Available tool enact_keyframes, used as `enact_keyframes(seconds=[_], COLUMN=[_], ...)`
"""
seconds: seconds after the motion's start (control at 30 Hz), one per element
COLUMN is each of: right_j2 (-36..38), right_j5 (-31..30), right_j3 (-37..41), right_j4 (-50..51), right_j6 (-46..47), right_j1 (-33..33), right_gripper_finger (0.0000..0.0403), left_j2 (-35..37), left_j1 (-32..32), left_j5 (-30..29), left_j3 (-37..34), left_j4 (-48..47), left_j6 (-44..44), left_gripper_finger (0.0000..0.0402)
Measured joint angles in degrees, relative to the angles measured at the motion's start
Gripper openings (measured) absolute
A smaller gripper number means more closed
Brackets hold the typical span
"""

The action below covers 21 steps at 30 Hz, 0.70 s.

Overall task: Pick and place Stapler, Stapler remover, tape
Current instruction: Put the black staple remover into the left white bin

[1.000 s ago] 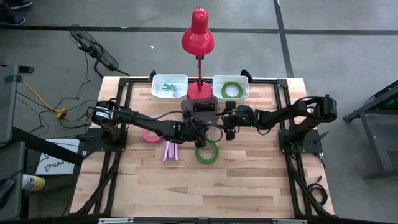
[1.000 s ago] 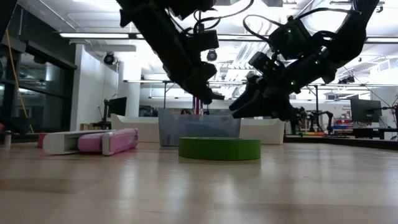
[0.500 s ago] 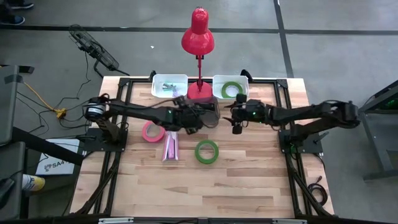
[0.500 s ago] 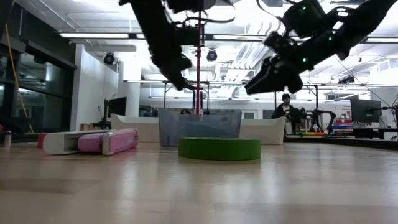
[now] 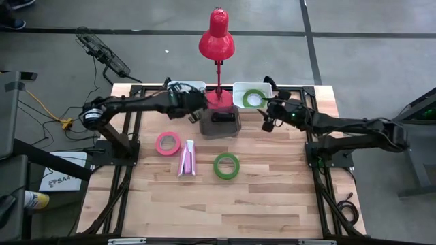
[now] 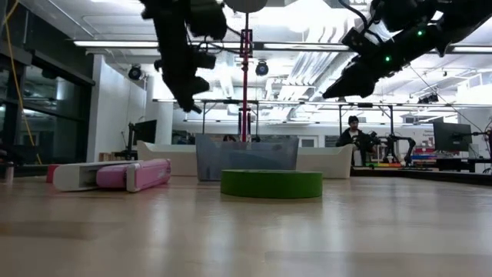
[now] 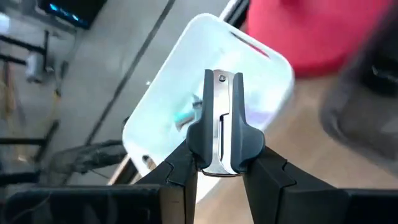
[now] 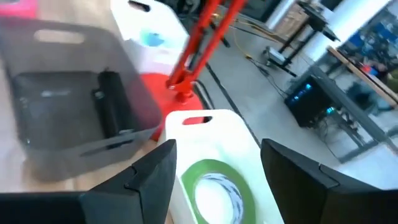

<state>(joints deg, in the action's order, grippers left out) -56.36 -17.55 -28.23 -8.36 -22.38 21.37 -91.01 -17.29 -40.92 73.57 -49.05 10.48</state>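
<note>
Wood table (image 5: 272, 197): bare boards across the lower half of the high view, framed by black rails at left, right and near edge there.
Left gripper (image 7: 222, 93): at the upper-left white bin (image 5: 184, 88), closed on a dark and silver stapler remover (image 7: 221, 124), its long axis pointing straight out past the fingers over the bin.
Right gripper (image 5: 270, 117): at the upper right, just beside the right white bin (image 5: 238, 96), fingers (image 8: 149, 180) spread and holding nothing.
Green tape in bin (image 8: 212, 186): lies flat inside the right white bin, near the far table edge.
Green tape on table (image 5: 227, 165): flat, mid-frame, clear room around it.
Pink tape (image 5: 167, 143): flat, left of centre, near the stapler (image 5: 187, 158).
Stapler: pink and white, long axis running up-down in the high view.
Grey bin (image 5: 220, 123): centre, below the red lamp (image 5: 216, 41).
</note>
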Motion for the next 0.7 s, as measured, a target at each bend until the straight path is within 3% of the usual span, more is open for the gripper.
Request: enact_keyframes(seconds=[0.37,0.7], right_j2=[-1.47,-1.75], right_j5=[4.43,4.47], right_j3=[0.00,0.00], right_j4=[0.06,0.90], right_j6=[5.99,7.42], right_j1=[4.96,5.00], right_gripper_finger=[0.0225,0.0224], left_j2=[-0.12,-0.65], left_j1=[-17.13,-27.73], left_j5=[14.42,27.36], left_j3=[-5.27,-6.42], left_j4=[7.10,9.89], left_j6=[-0.58,7.60], left_gripper_finger=[0.0089,0.0089])
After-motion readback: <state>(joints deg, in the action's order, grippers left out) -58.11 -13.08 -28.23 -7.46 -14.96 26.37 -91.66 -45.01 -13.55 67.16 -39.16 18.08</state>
